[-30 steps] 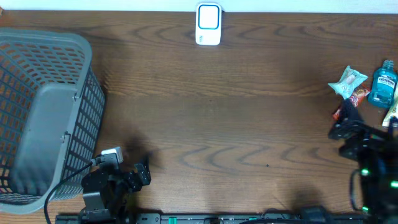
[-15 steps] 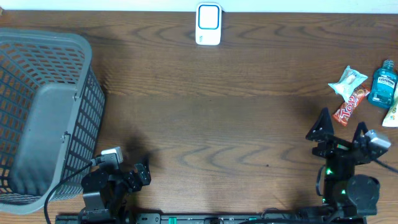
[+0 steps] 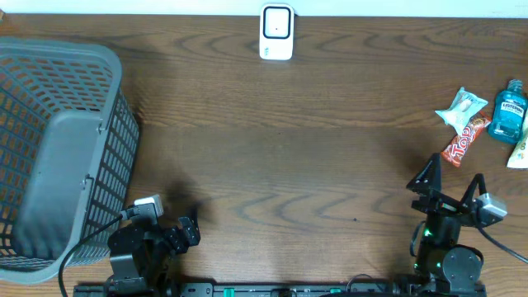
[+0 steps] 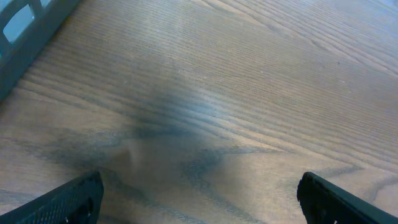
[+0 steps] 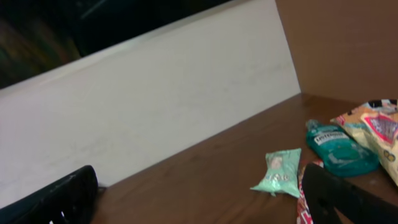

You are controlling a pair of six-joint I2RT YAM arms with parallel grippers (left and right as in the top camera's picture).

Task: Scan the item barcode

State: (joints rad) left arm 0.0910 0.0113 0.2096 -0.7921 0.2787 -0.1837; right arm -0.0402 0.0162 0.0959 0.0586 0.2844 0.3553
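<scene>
Your right gripper (image 3: 453, 175) has moved. A second ago it sat at the right edge of the table (image 3: 289, 148), over the near end of the candy bar (image 3: 460, 142). Half a second ago it was already pulled back toward the near side, and now it sits a touch closer to its base. The candy bar shows whole now, in the same spot. Green packet (image 3: 462, 107), blue bottle (image 3: 509, 113) and the pale bag (image 3: 520, 155) at the table edge haven't shifted. Left arm, basket (image 3: 58, 58) and scanner (image 3: 276, 31): no change across all three frames.

Right gripper: jaws spread wide, nothing between them. It touches none of the items. The candy bar is nearest, just beyond the fingertips and to their right, clear of them. In the right wrist view the fingers (image 5: 65, 194) sit in the bottom corners, far apart, with table, white wall and the green packet between. The green packet lies flat right of centre, the blue bottle lies on its side behind it, and the pale bag is at the right edge. A red sliver of the candy bar shows by the right finger.

Left gripper (image 3: 193, 228): at the near left, just beside the basket's near corner, jaws also wide and empty. The left wrist view shows two fingertips (image 4: 62, 202) in the bottom corners, bare wood between them, and the basket wall top left.

The items to scan all lie in the cluster at the far right of the table. They are well apart from the scanner, which stands at the centre of the far edge. None is lifted.
</scene>
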